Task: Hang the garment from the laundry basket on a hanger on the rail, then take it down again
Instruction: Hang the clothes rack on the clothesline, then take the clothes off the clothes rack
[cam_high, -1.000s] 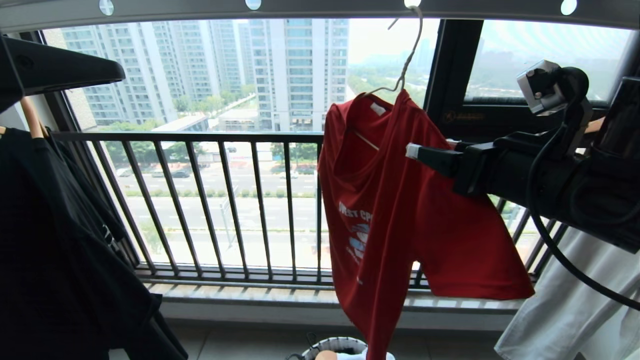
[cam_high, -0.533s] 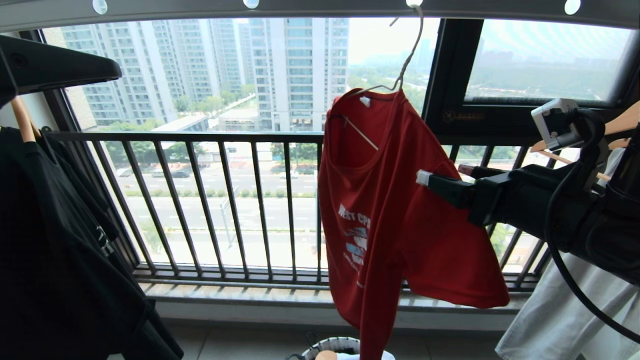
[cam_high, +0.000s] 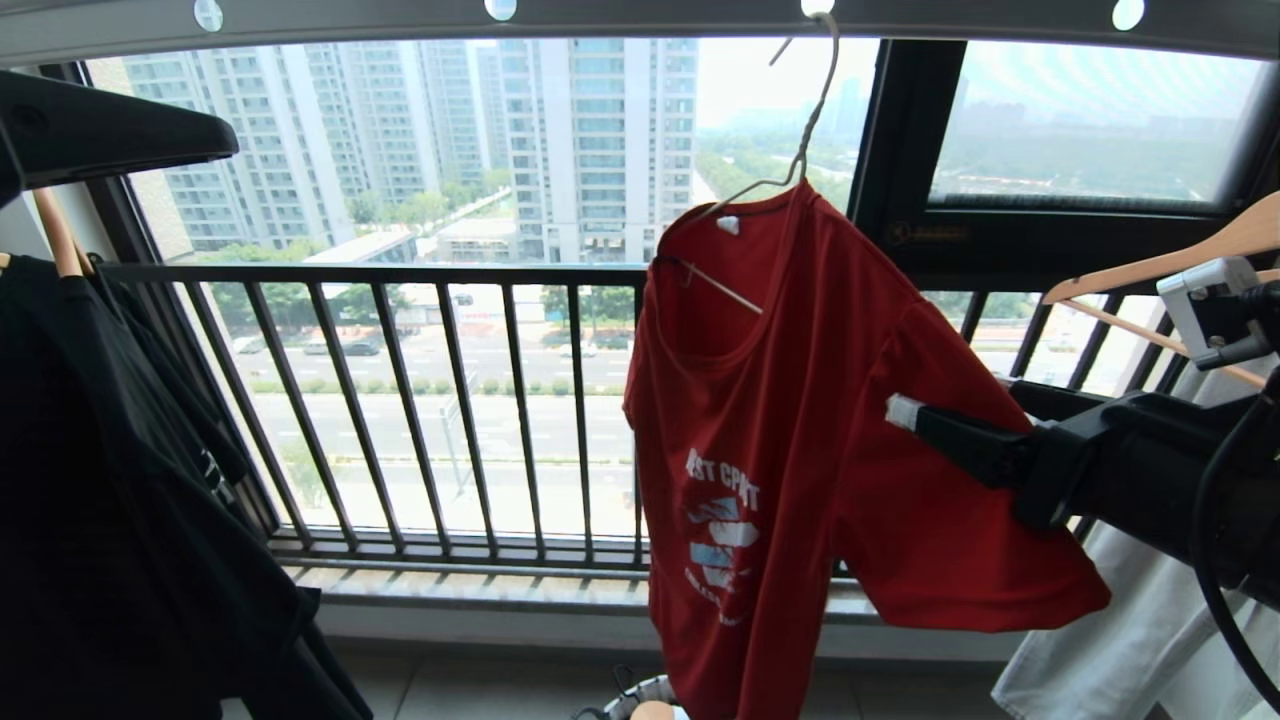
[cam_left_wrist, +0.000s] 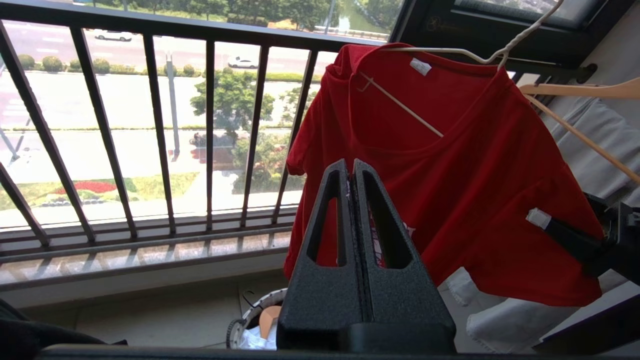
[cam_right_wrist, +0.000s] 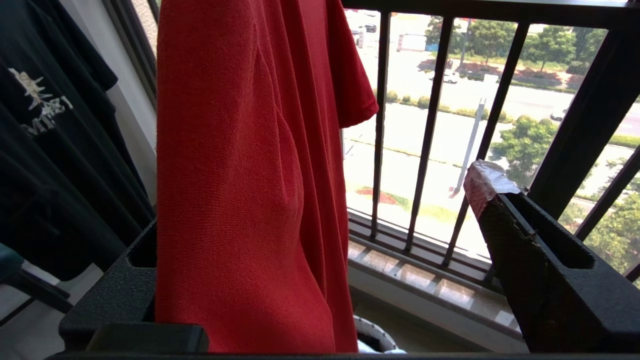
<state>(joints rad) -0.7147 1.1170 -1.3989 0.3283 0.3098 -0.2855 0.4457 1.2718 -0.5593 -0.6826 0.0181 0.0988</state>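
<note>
The red garment (cam_high: 800, 420) hangs on the off-white wire hanger (cam_high: 815, 110), whose hook sits in a hole of the grey rail (cam_high: 640, 15) overhead. My right gripper (cam_high: 925, 400) stands open at the shirt's right sleeve, with one taped fingertip (cam_high: 905, 412) in front of the cloth. In the right wrist view the garment (cam_right_wrist: 240, 175) drapes over one finger and the other fingertip (cam_right_wrist: 482, 175) stands clear. My left gripper (cam_left_wrist: 352, 165) is shut on nothing, short of the garment (cam_left_wrist: 450, 175). The laundry basket (cam_left_wrist: 250, 320) sits on the floor below.
A black railing (cam_high: 400, 400) with vertical bars closes the balcony behind the shirt. Black garments (cam_high: 120, 480) hang at the left. At the right are wooden hangers (cam_high: 1180, 255) and a pale grey garment (cam_high: 1120, 630). White cloth (cam_left_wrist: 257, 340) lies in the basket.
My right gripper has sunk and drawn back to the right along the sleeve, its jaws wider. The shirt has swung, turning its chest print more into view.
</note>
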